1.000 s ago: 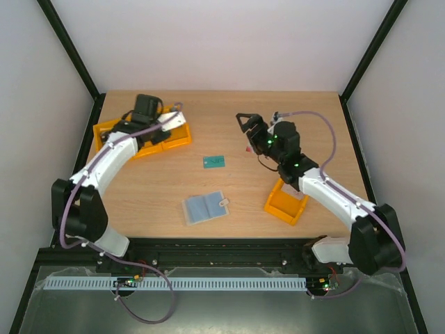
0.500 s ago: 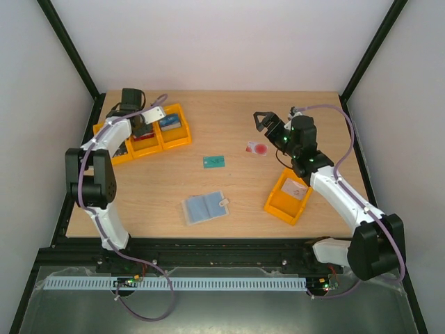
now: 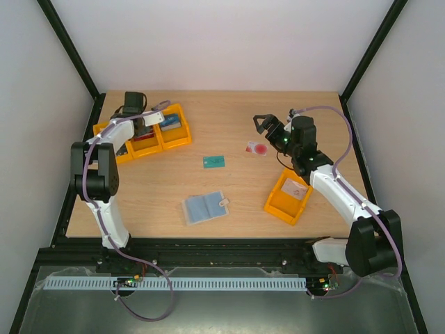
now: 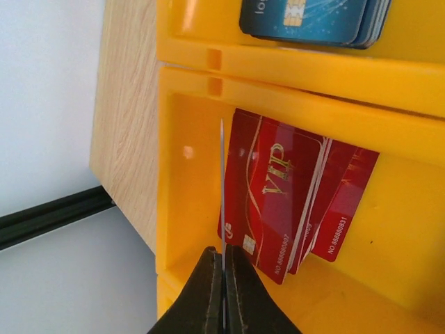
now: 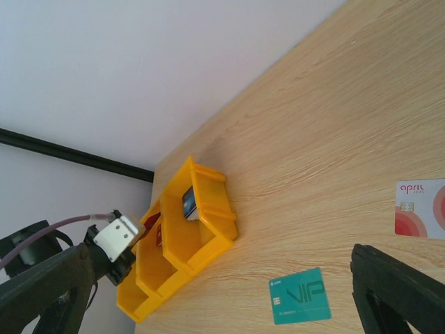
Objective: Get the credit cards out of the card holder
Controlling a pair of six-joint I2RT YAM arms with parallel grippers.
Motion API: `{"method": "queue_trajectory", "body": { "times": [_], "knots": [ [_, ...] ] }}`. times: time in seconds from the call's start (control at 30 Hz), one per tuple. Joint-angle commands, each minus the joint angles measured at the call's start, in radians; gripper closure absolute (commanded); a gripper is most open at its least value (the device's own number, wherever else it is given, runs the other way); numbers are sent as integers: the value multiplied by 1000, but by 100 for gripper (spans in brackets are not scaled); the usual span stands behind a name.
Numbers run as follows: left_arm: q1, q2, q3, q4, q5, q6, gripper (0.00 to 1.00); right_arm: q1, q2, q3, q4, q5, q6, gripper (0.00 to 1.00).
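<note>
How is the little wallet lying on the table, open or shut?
Open: the card holder lies spread flat, bluish sleeves facing up, snap tab sticking out to one side.

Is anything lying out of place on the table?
Mildly: the teal card and the white card lie loose on the table, not in the yellow bins. The left gripper pinches a thin card edge-on over the red cards.
</note>
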Motion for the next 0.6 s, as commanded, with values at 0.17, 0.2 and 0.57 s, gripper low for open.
{"method": "queue_trajectory", "body": {
  "times": [0.17,0.2,0.57],
  "knots": [
    [12,60,-63,189,-75,66,98,-15,8,-1,8,-30,-15,1],
    [13,62,-62,200,-77,62,93,-16,7,-2,8,-31,-16,1],
    [41,13,6,104,52,-34,1,-23,-9,4,-6,-48,-33,1]
  ]
}}
